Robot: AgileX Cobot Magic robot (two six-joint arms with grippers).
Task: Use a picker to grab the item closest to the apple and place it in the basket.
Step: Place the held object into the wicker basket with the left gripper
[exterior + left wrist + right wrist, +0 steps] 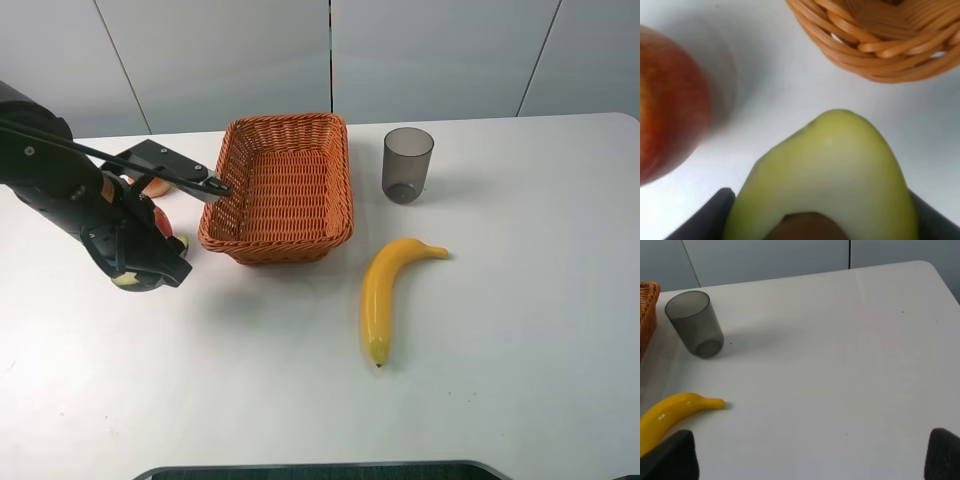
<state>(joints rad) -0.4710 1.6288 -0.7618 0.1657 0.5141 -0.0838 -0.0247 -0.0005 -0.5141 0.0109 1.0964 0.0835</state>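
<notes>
1. Between the left gripper's (825,220) fingers (715,217), in the left wrist view, sits a pale green fruit (830,170). Both dark fingers lie against its flanks, so I judge the grip closed on it. The apple (665,100) stands just beside the gripper, apart from the fruit, and the basket (875,50) wall is near, ahead of the fingertips. The fruit looks to be the apple's nearest neighbour, so the pick seems to be the step in hand. I cannot tell whether the fruit is lifted off the table (790,75).
2. From the exterior high camera, this gripper hangs low beside the apple, with the basket just past it. The basket holds nothing. The next move calls for a lift high enough to clear the woven rim, then a short carry over it and a release. A dark cup (407,165) stands upright well beyond the basket from this hand and looks to hold nothing.
3. At the right wrist, the right gripper (807,460) has its fingers wide apart with nothing between them. A banana (670,415) and the cup lie ahead of it.
</notes>
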